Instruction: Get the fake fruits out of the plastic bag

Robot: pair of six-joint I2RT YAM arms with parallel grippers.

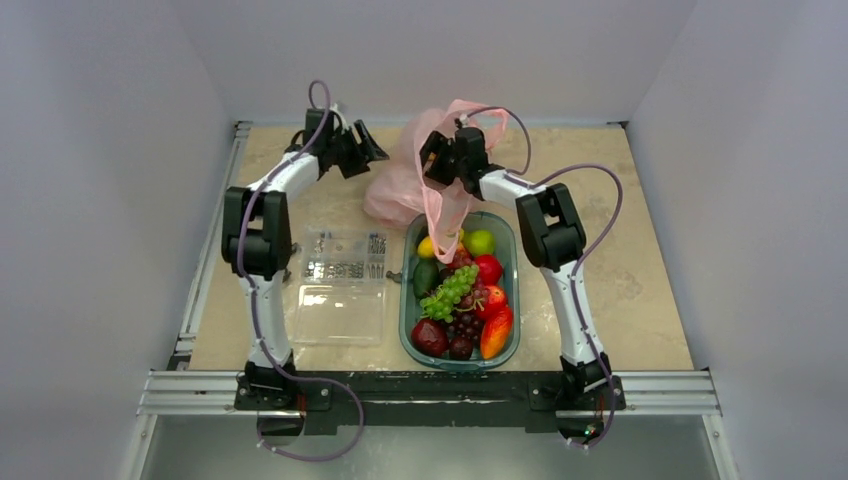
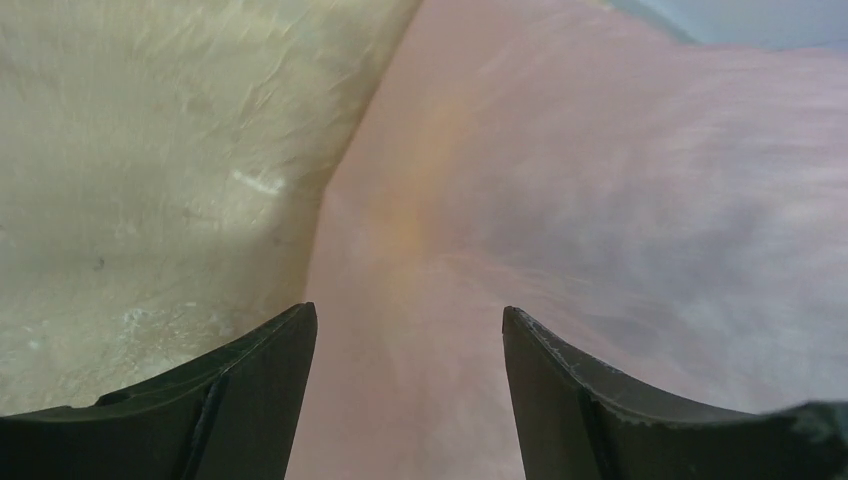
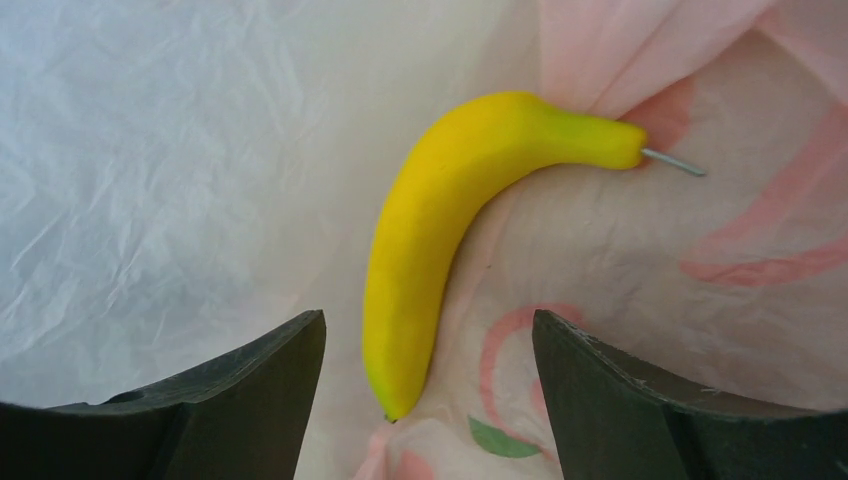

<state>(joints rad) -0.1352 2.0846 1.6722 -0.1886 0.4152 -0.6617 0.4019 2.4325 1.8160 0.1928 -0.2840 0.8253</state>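
Note:
The pink plastic bag [image 1: 400, 180] lies crumpled at the back of the table, with a strip of it hanging over the green tray [image 1: 511, 250]. A yellow banana [image 3: 440, 230] rests on the bag's film, its lower tip between the fingers of my right gripper [image 3: 427, 325], which is open and not touching it. My right gripper [image 1: 443, 160] reaches inside the bag's open mouth. My left gripper [image 1: 362, 148] is open beside the bag's left edge, and in its wrist view beige tabletop and blurred pink bag [image 2: 560, 200] show past my left gripper [image 2: 410, 315]. In the tray lie green grapes [image 1: 450, 290], a red apple [image 1: 488, 268], a mango [image 1: 497, 332] and a plum [image 1: 430, 337].
The tray also holds a green apple [image 1: 480, 242], a stubby yellow fruit [image 1: 427, 247] and dark purple grapes [image 1: 465, 325]. An open clear plastic box [image 1: 340, 290] with small dark parts sits left of the tray. White walls enclose the beige tabletop [image 1: 640, 280].

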